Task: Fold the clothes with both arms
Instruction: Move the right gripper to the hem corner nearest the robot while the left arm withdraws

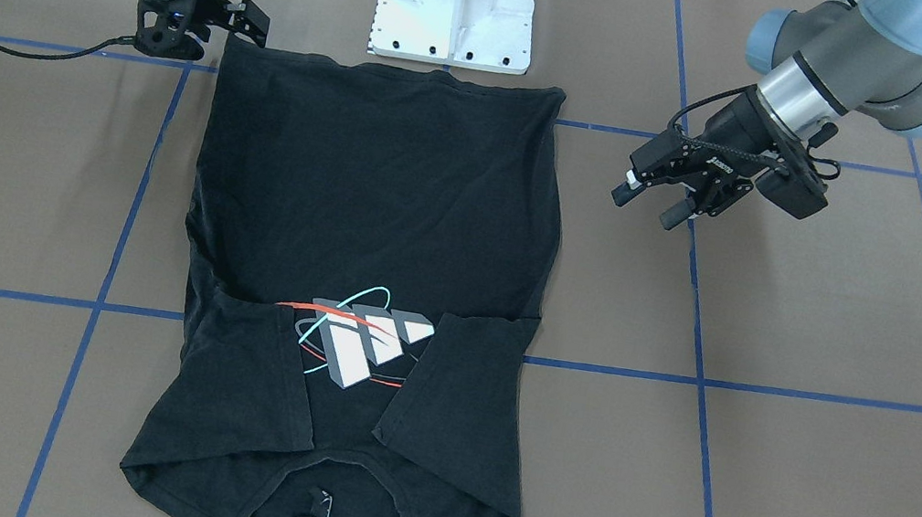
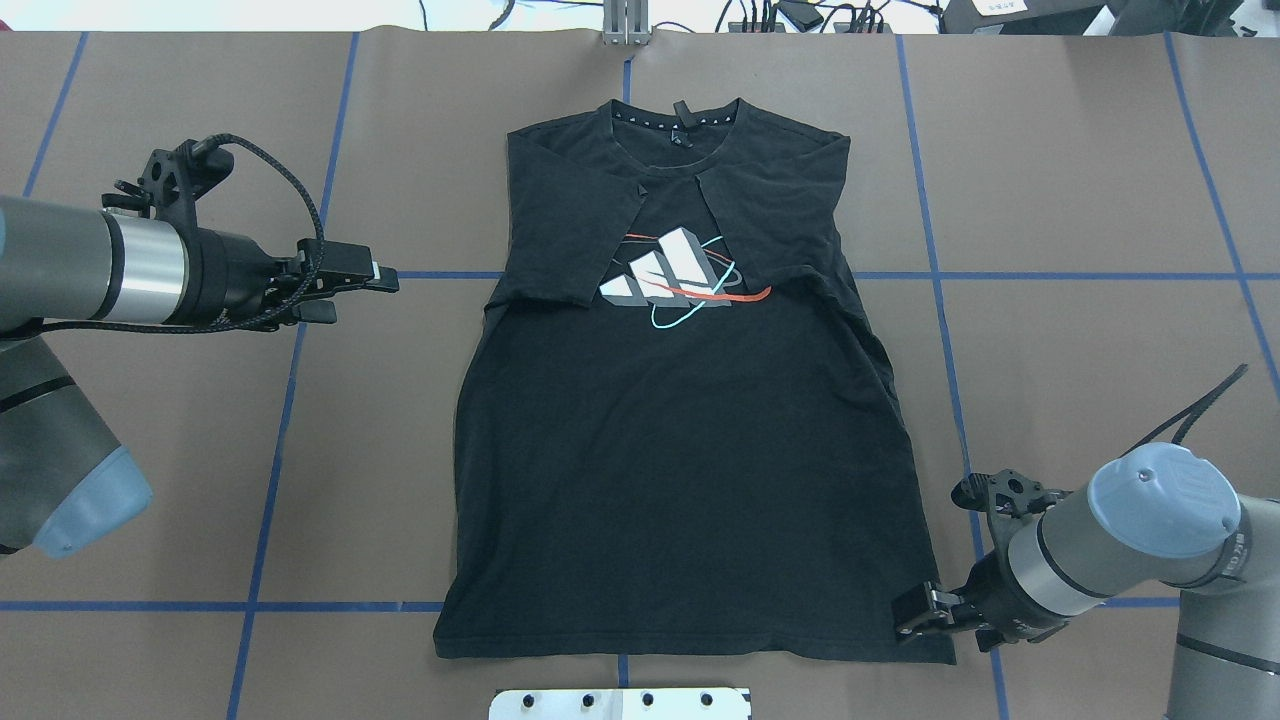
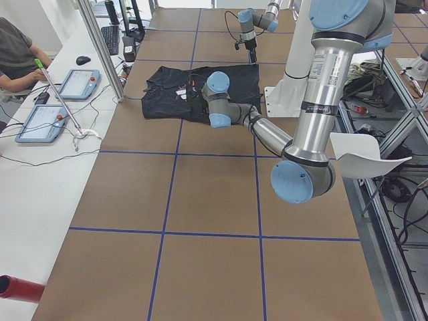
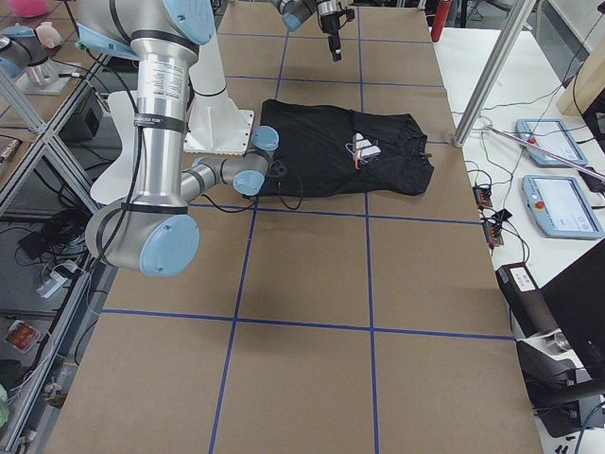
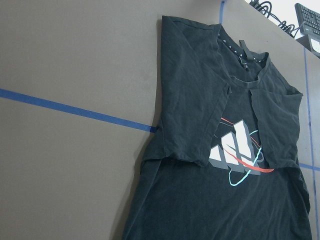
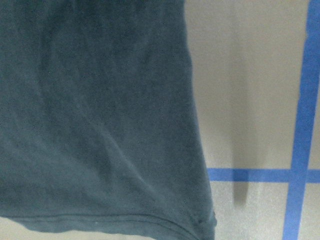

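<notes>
Closest to the robot's base, the right gripper (image 2: 912, 617) sits at the hem corner of the shirt (image 2: 680, 450), about five o'clock; its jaws are open and pinch no cloth. The black shirt lies flat on the table (image 2: 1100, 300), print up, sleeves folded inward, collar at twelve. Farther out, at ten o'clock, the left gripper (image 1: 648, 205) hovers clear of the cloth, jaws apart.

A robotics lab: a wide tabletop (image 3: 214, 200) papered brown and gridded with blue tape (image 1: 610, 369), two robot arms (image 2: 100, 270) beside a white pedestal (image 1: 457, 4), and aluminium posts (image 3: 100, 47). Teach pendants (image 4: 562, 203) and a keyboard (image 3: 110, 39) sit on a white side desk (image 3: 27, 194).
</notes>
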Motion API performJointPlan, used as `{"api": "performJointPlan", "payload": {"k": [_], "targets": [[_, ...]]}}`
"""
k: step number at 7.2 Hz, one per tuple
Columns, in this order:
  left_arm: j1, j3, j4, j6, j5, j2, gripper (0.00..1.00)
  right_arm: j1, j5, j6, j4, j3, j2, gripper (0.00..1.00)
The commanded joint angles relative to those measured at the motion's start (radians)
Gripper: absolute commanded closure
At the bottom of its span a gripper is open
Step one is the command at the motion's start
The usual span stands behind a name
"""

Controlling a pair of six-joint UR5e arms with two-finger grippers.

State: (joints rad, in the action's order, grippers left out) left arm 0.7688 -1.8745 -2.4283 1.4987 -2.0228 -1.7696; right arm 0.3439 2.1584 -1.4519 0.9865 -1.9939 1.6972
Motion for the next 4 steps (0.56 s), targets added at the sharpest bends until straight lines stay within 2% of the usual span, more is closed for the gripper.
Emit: {"api": "performJointPlan", "payload": {"k": [1,2,3,4], "targets": [[0.0,0.0,0.0,0.0,0.001,-0.001,0.01,-0.006,0.0,-0.016,0.003,0.015,-0.011,0.03],[0.0,0.0,0.0,0.0,0.001,-0.001,0.01,-0.006,0.0,-0.016,0.003,0.017,-0.011,0.29],[0.001,0.0,0.0,0.0,0.001,-0.001,0.01,-0.005,0.0,-0.016,0.003,0.021,-0.011,0.39],[0.001,0.0,0.0,0.0,0.001,-0.001,0.01,-0.003,0.0,-0.016,0.003,0.026,-0.01,0.39]]}}
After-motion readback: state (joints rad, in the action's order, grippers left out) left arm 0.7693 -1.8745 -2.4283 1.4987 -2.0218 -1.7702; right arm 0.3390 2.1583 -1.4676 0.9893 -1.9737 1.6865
